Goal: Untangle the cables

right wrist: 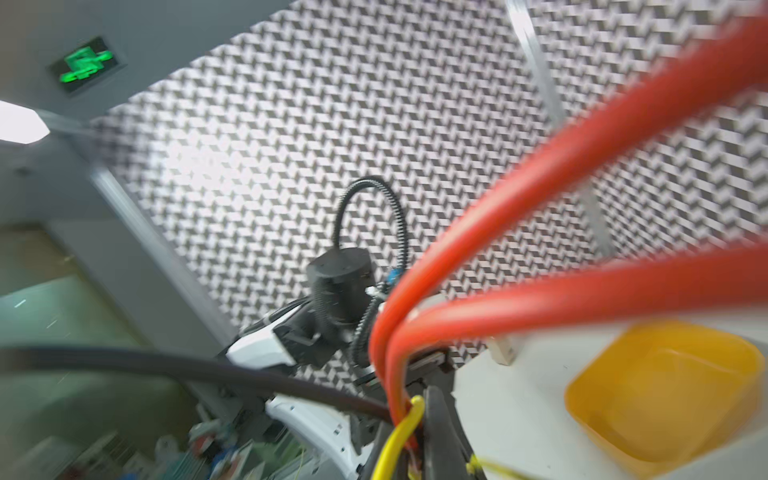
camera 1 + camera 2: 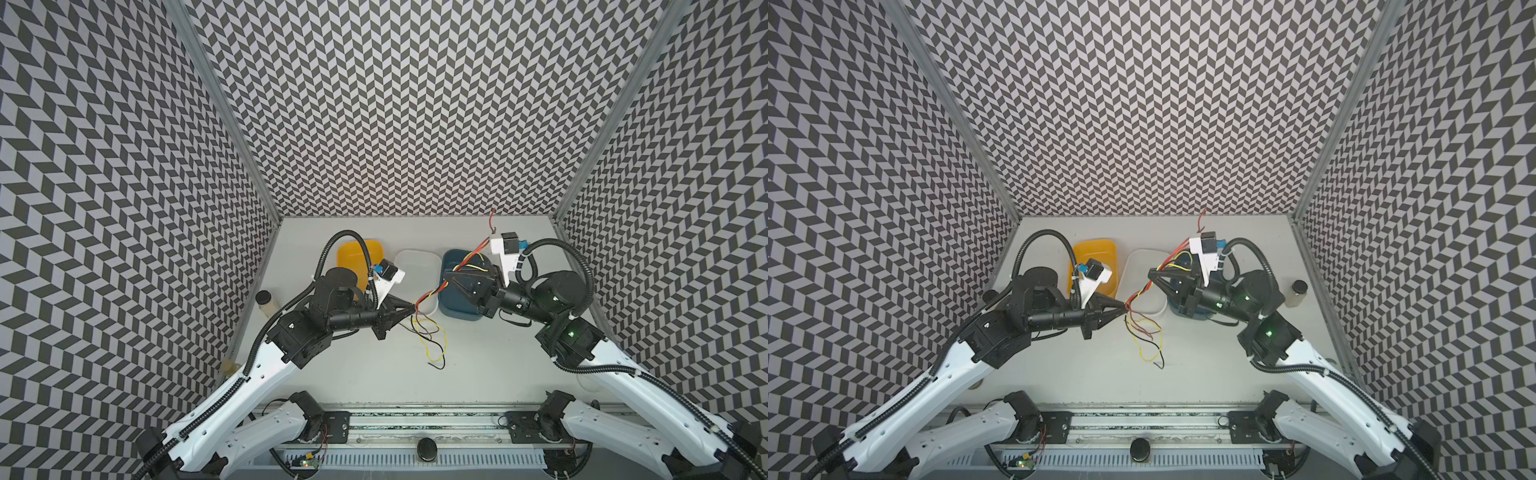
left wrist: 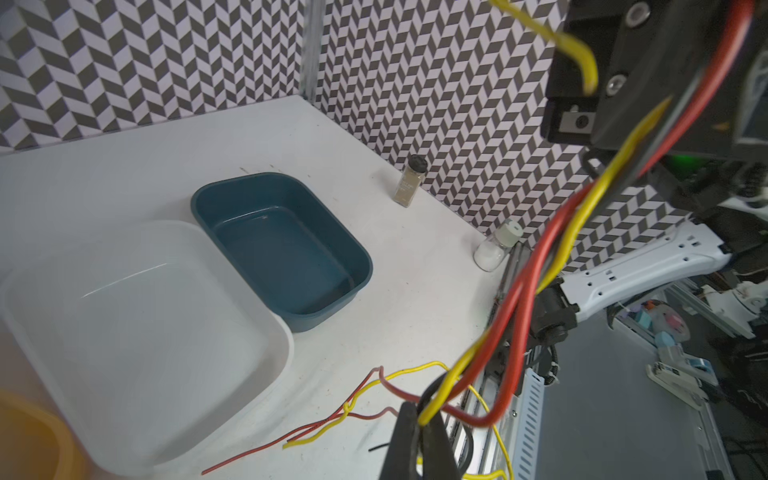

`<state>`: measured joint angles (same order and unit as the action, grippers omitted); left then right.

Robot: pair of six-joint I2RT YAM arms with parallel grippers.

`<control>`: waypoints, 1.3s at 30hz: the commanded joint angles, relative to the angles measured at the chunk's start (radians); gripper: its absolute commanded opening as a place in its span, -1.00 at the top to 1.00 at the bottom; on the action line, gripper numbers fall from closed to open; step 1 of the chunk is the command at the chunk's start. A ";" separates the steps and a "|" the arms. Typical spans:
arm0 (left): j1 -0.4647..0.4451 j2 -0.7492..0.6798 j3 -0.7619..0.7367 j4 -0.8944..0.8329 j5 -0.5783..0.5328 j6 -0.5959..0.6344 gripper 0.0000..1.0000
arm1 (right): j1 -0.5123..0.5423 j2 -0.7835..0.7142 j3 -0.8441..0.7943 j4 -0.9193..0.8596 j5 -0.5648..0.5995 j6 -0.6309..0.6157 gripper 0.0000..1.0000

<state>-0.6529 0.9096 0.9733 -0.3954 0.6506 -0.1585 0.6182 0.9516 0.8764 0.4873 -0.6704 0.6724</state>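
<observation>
While pinching the cables (image 2: 432, 293) with left gripper (image 2: 414, 308) and right gripper (image 2: 445, 277), both clenched on the bundle, stretching it taut above the worktop (image 2: 478, 374) middle, probably for exposing the crossings; leaving loose ends lying toward the front edge

right wrist view smeared with blur, cables (image 1: 623, 286) cut off by its edge, blue tub (image 2: 449, 258) partly hidden beneath right gripper (image 2: 445, 276)
</observation>
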 commanded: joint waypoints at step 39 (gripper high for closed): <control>0.009 0.049 0.032 -0.112 -0.199 0.012 1.00 | -0.038 -0.328 0.315 -0.820 0.717 -0.374 -0.86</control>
<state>-0.6502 0.9524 0.9894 -0.4198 0.5583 -0.1394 0.5854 0.6609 1.1271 -0.3702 -0.1818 0.2832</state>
